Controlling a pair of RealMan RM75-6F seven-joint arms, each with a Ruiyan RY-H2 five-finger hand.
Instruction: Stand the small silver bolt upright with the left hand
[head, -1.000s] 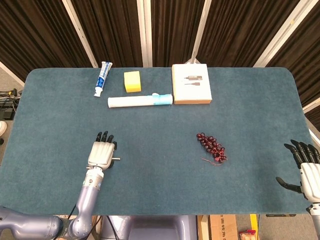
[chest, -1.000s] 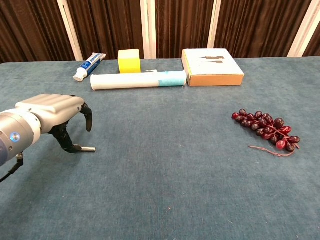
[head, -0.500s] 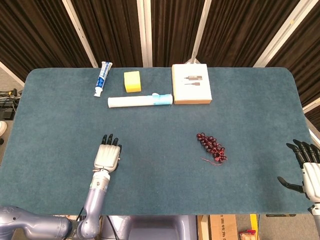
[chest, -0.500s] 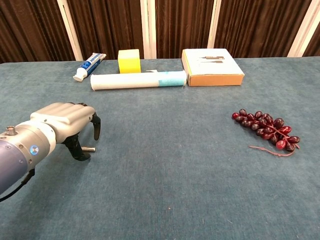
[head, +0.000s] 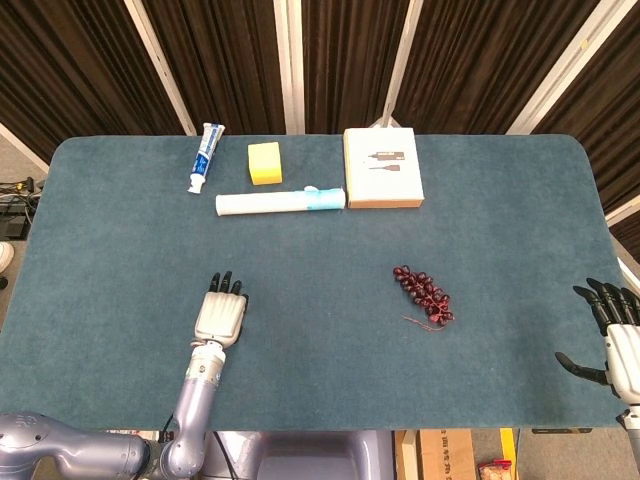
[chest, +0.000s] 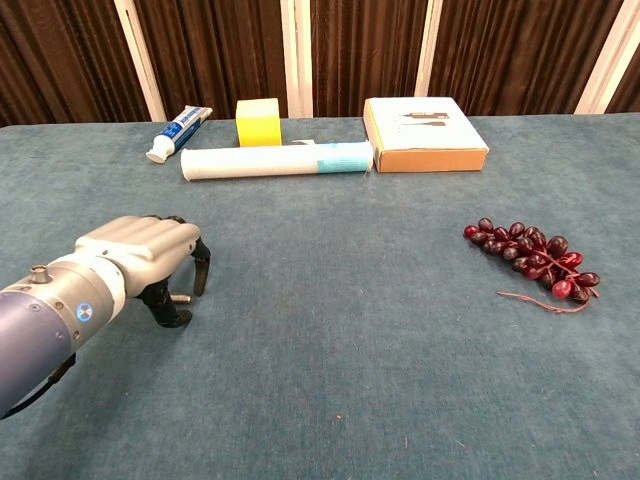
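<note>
Fingers (chest: 201, 268) arched over lying bolt (chest: 181, 296); grapes (chest: 535, 257) well apart.

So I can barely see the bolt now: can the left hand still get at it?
Probably yes. The left hand arches right over the bolt, which lies flat between its fingers, nothing blocking.

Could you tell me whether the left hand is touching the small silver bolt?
Cannot tell. In the chest view the left hand arches over the small silver bolt, its fingers hiding any contact; the head view hides the bolt.
</note>
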